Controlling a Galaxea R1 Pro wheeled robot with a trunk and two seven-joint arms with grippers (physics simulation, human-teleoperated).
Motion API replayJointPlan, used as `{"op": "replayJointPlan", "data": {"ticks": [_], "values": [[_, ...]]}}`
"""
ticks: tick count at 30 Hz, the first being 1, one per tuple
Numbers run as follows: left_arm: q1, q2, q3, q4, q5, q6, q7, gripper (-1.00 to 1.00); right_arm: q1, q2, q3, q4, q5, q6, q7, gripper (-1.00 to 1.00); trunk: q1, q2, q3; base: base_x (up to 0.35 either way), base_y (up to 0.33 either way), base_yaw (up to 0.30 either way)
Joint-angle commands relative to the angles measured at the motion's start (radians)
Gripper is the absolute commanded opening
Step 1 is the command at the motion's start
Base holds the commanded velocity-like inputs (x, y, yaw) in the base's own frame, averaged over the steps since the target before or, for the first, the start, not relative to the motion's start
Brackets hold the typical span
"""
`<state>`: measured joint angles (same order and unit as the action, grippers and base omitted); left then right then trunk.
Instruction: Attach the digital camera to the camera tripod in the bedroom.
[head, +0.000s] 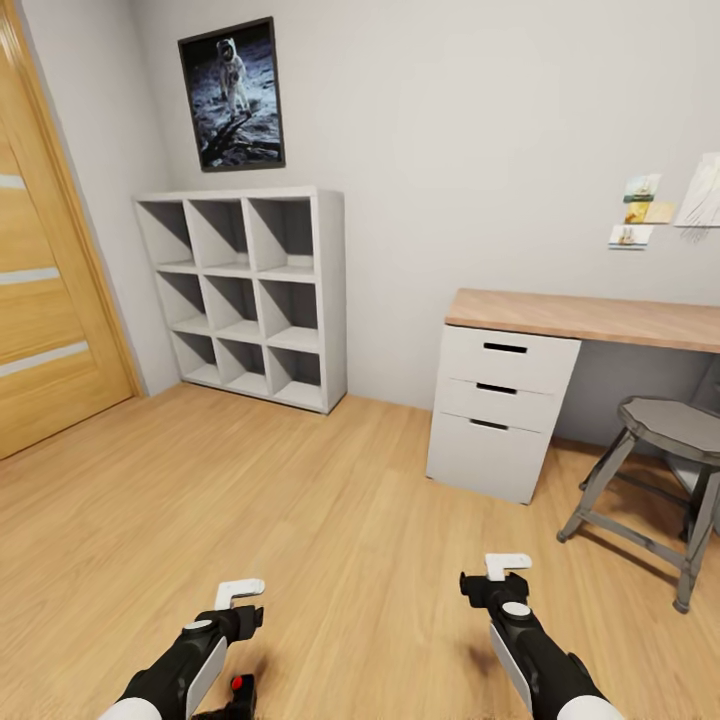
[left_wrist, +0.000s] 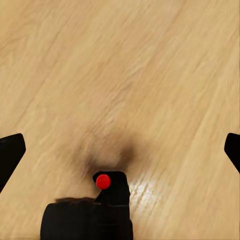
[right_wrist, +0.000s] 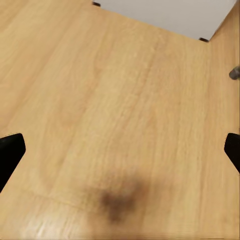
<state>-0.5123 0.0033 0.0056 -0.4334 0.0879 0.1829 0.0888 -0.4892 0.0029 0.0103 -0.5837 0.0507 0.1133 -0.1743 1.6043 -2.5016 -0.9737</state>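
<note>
**Tech A:** Left wrist view first. The left gripper (left_wrist: 120, 150) stands wide, its dark fingertips at opposite edges of the frame, nothing between them. Just below it on the floor sits the digital camera (left_wrist: 95, 212): a small matte-black box with a raised hump and a glossy red button on top.

**Tech B:** And the right gripper (right_wrist: 120, 150)?

**Tech A:** Same setting: spread wide, empty, hanging over bare floor with a soft dark shadow beneath.

**Tech B:** Status of the task?

**Tech A:** By my reading, barely begun. The camera is not grasped and no tripod appears in these pictures. Remaining: pick up the camera, locate the tripod, mount it.

**Tech B:** Surroundings, from the head view?

**Tech A:** Pale wood-plank floor (head: 330, 500) with a light sheen. Beyond the arms, a white cube shelf (head: 245, 295), three by three, all compartments open. To its right, a desk surface (head: 590, 318) of light wood over a white three-drawer cabinet (head: 500, 410) with dark slot pulls. A grey stool (head: 665, 470) with angled legs stands beside it. A framed astronaut print (head: 232, 95) hangs above the shelf.
</note>
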Motion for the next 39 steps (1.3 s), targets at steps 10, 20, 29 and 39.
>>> {"op": "replayJointPlan", "data": {"ticks": [10,20,29,39], "values": [[0.000,0.001,-0.001,-0.002,0.009,0.006,0.003,1.00,0.000,0.001,-0.003,-0.002,0.007,0.002,-0.020,1.00,0.004,-0.003,-0.040,0.000,0.000,0.000],[0.000,0.001,-0.001,0.004,0.009,0.007,0.003,1.00,0.000,0.000,-0.002,-0.003,0.007,0.003,-0.021,1.00,0.009,-0.005,-0.078,0.000,0.000,0.000],[0.000,0.002,-0.001,0.000,0.009,0.061,0.003,1.00,0.000,-0.001,-0.002,-0.016,0.008,0.010,-0.021,1.00,0.013,-0.007,-0.113,0.000,0.000,0.000],[0.000,0.009,-0.002,-0.004,0.009,0.080,0.003,1.00,0.000,-0.004,-0.003,-0.020,0.008,0.012,-0.021,1.00,0.017,-0.010,-0.152,0.000,0.000,0.000]]}}
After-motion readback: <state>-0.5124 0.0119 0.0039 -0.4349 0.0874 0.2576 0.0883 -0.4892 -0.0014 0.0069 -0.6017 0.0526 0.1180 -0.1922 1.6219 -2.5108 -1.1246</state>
